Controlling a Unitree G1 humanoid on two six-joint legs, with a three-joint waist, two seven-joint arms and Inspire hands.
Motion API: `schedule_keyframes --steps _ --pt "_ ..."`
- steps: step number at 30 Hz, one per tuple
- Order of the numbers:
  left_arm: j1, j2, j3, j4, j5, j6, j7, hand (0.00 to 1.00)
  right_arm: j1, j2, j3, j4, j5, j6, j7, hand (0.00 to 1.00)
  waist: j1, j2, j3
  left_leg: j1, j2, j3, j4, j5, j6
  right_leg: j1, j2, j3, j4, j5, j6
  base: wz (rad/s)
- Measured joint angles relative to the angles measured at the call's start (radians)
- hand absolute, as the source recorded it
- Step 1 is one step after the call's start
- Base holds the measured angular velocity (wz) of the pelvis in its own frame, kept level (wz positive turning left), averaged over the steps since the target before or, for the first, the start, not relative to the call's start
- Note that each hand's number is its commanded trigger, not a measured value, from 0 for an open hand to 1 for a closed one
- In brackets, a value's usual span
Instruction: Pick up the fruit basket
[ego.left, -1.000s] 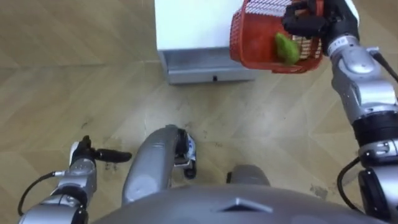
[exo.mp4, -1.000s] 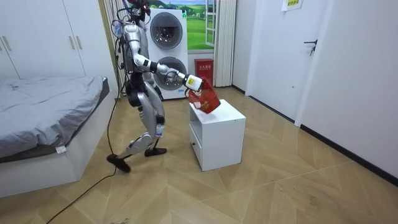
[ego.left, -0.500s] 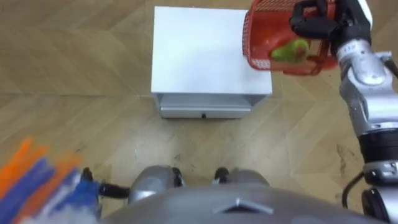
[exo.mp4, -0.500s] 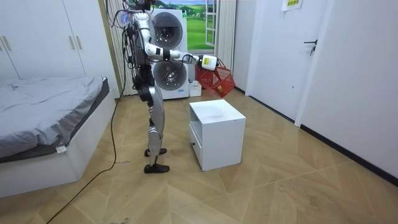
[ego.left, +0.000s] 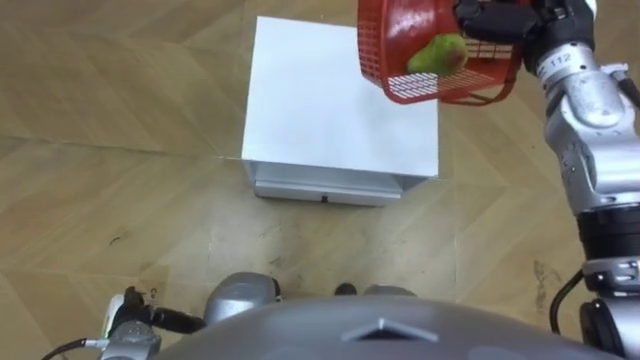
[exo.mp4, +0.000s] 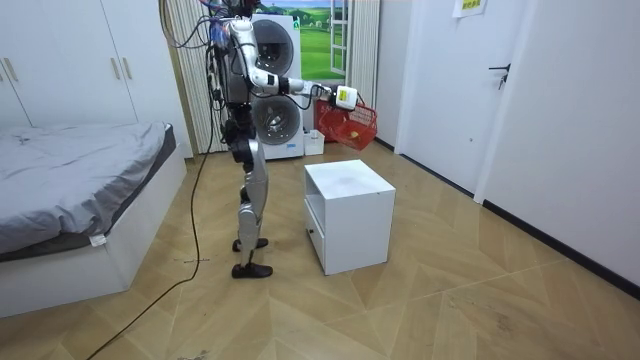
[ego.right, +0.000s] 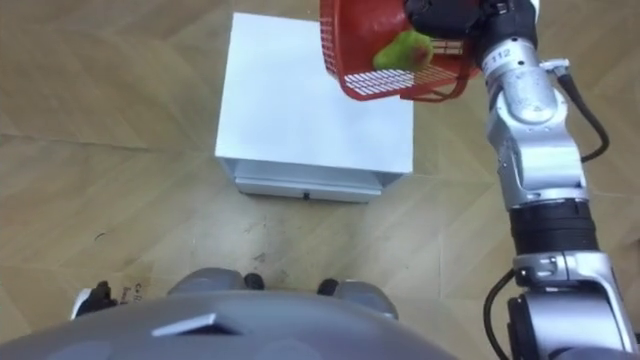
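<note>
- The white cabinet (ego.left: 320, 105) fills the upper middle of the left eye view; its flat top is bare, with its front edge toward the lower frame.
- Herringbone wood floor (ego.left: 120, 130) surrounds the cabinet on every side.
- The red fruit basket (ego.left: 440, 88) hangs tilted in the air at the top right, overlapping the cabinet's far right corner but not resting on it.
- A green fruit (ego.left: 437, 52) with a red blush lies inside the basket.
- The right hand (ego.left: 495, 20) has its fingers curled round the basket's handle.
- The left hand (ego.left: 135, 325) sits at the lower left edge; its fingers are open.
- In the room view the robot stands upright left of the cabinet, between it and the bed (exo.mp4: 80, 190), with a washing machine (exo.mp4: 275, 80) behind and a door (exo.mp4: 510, 90) to the right.
</note>
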Motion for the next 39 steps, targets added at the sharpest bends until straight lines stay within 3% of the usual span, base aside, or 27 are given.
schedule_keyframes --steps 10,17,26,27,28,30,39 --pt "0.010 -0.004 -0.003 -0.028 0.037 0.032 -0.029 0.00 -0.038 0.024 0.039 0.159 -0.006 0.014 0.036 1.00 0.038 0.007 0.0055 -0.047 -0.005 -0.039 0.024 0.000 0.000 -0.008 -0.004 -0.049 -0.010 0.002 -0.002 0.14" --pt "-0.003 0.002 -0.040 -0.025 0.035 0.031 -0.070 0.00 -0.212 0.046 0.051 0.458 -0.006 -0.003 -0.003 1.00 0.055 0.019 0.0142 -0.138 -0.010 -0.070 0.077 0.000 0.000 -0.076 -0.010 -0.076 0.018 0.004 -0.003 0.14" --pt "-0.010 0.005 -0.089 -0.028 0.035 0.027 -0.108 0.00 -0.244 0.067 0.090 0.634 -0.013 -0.009 -0.034 1.00 0.095 0.039 0.0247 -0.207 -0.013 -0.079 0.105 0.000 0.000 -0.136 -0.020 -0.092 0.040 0.004 -0.003 0.04" --pt "-0.014 0.005 -0.094 -0.028 0.035 0.026 -0.109 0.00 -0.250 0.067 0.098 0.636 -0.012 -0.013 -0.033 0.65 0.096 0.043 0.0264 -0.210 -0.013 -0.079 0.106 0.000 0.001 -0.140 -0.020 -0.092 0.042 0.004 -0.003 0.00" --pt "-0.017 0.005 -0.096 -0.026 0.035 0.026 -0.109 0.00 -0.252 0.067 0.101 0.637 -0.009 -0.015 -0.033 0.53 0.098 0.043 0.0268 -0.212 -0.013 -0.079 0.107 0.000 0.001 -0.142 -0.020 -0.092 0.045 0.004 -0.003 0.00" --pt "-0.022 0.006 -0.098 -0.025 0.035 0.016 -0.109 0.00 -0.270 0.068 0.116 0.655 0.002 -0.031 -0.032 0.00 0.099 0.046 0.0282 -0.222 -0.012 -0.080 0.110 0.001 0.001 -0.156 -0.022 -0.097 0.057 0.004 -0.003 0.00" --pt "-0.021 0.007 -0.112 -0.014 0.034 0.021 -0.109 0.00 -0.270 0.074 0.116 0.695 0.031 -0.033 -0.042 0.00 0.102 0.045 0.0278 -0.242 -0.015 -0.080 0.120 0.002 0.003 -0.166 -0.033 -0.135 0.060 0.004 -0.003 0.03"
